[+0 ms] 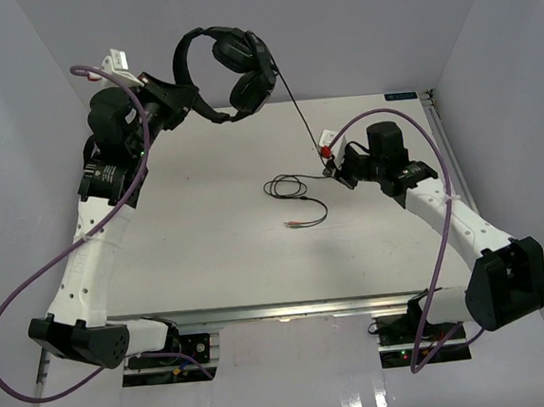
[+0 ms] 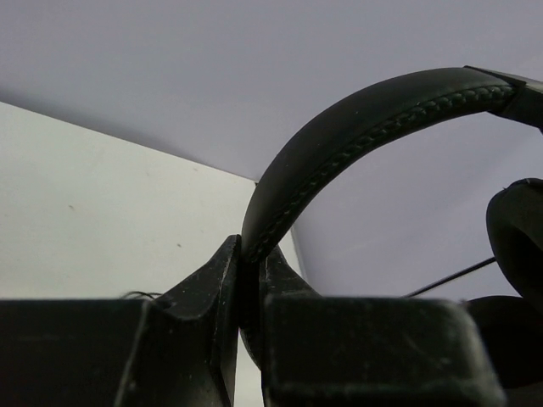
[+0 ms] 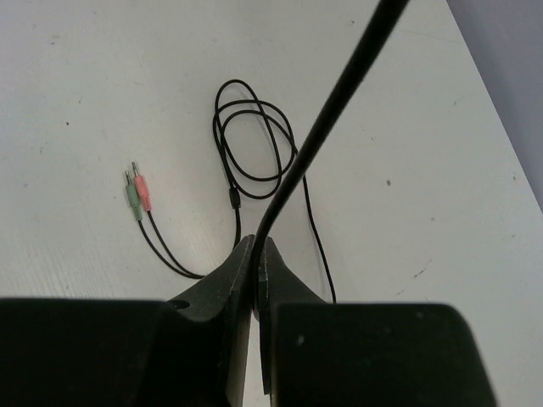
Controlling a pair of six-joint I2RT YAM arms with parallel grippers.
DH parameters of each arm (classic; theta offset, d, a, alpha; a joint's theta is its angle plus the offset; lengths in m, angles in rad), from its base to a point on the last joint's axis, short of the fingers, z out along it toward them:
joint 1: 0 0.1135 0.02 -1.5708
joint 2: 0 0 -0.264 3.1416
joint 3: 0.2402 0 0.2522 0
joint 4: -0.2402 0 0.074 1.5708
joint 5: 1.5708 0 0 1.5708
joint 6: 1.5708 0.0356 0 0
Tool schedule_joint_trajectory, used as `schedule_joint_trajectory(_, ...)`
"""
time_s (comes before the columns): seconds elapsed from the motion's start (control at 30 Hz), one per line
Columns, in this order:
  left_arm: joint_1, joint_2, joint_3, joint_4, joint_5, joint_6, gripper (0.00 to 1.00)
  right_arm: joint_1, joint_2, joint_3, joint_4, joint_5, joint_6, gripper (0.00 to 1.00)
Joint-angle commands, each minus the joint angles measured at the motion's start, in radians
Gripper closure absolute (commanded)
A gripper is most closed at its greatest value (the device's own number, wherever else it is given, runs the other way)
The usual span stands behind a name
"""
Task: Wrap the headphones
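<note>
Left end effector [image 2: 248, 259] clamped on the headband [image 2: 356, 127] — headphones [image 1: 241, 68] held off the surface [image 1: 199, 238], upper centre of the top view. Right end effector [image 3: 254, 253] pinched shut on the cable [image 3: 331, 110], mid-right — slack [image 3: 233, 200] and plugs [image 3: 136, 193] lie on the surface.

left arm [image 1: 85, 267], right arm [image 1: 455, 224]: white links, black joints | cables [image 1: 378, 111]: purple

From above and behind we overlook the whole worktop [image 1: 211, 266]; the close, downward right wrist view shares the coiled headphone cable [image 3: 232, 200].
</note>
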Motion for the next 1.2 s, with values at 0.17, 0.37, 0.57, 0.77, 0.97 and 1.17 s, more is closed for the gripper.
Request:
schedule_joint_trajectory(0.17, 0.017, 0.058, 0.044, 0.177, 0.234, -0.385, 1.0, 0.043, 0.016, 0.046, 0.151, -0.064, 0.05, 0.92)
schedule_joint_trajectory(0.37, -0.006, 0.156, 0.123, 0.24, 0.271, -0.481, 1.0, 0.071, 0.069, 0.112, 0.217, -0.165, 0.121, 0.86)
schedule_joint_trajectory(0.57, -0.027, 0.187, 0.171, 0.258, 0.252, -0.516, 1.0, 0.132, 0.146, 0.206, 0.264, -0.182, 0.206, 0.86)
schedule_joint_trajectory(0.77, -0.04, 0.222, 0.206, 0.252, 0.198, -0.509, 1.0, 0.237, 0.238, 0.327, 0.166, -0.074, 0.2, 0.89)
schedule_joint_trajectory(0.97, -0.062, 0.277, 0.278, 0.172, 0.058, -0.356, 1.0, 0.365, 0.208, 0.327, 0.088, 0.131, 0.074, 0.89)
schedule_joint_trajectory(1.17, -0.082, 0.326, 0.281, 0.128, -0.109, -0.172, 1.0, 0.46, 0.13, 0.295, 0.02, 0.344, -0.062, 0.89)
